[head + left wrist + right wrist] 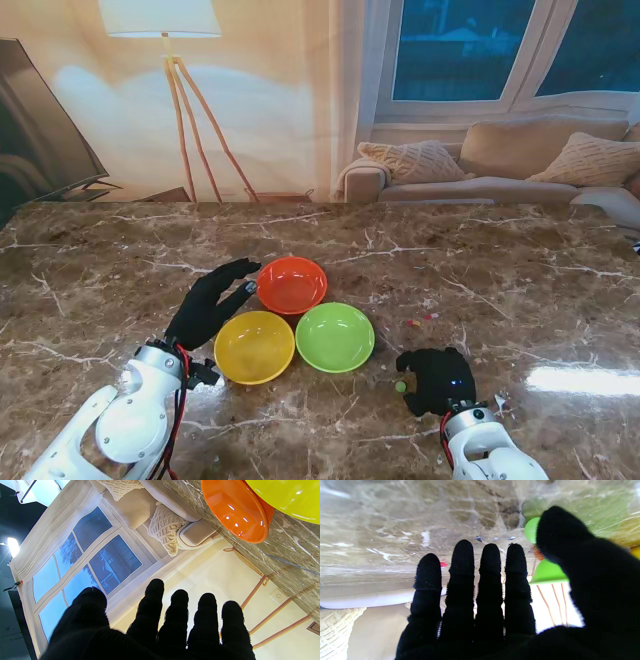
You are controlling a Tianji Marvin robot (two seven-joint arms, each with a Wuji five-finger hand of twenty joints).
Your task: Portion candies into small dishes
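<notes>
Three small dishes stand clustered mid-table: an orange dish (292, 284) farthest from me, a yellow dish (254, 346) and a green dish (335, 337) nearer. My left hand (210, 305), in a black glove, reaches past the yellow dish with straight fingers, its tips at the orange dish's left rim, holding nothing. The left wrist view shows the orange dish (235, 512) and the yellow dish (290, 497) beyond spread fingers (175, 615). My right hand (437, 380) is down at the table top to the right of the green dish, fingers (475, 580) straight, empty. A green candy (400, 385) lies by its thumb.
Tiny candies (428, 317) lie scattered on the marble table (520, 270) to the right of the green dish; a red candy (443, 564) shows past my right fingertips. A floor lamp (175, 60) and a sofa (500, 165) stand beyond the far edge.
</notes>
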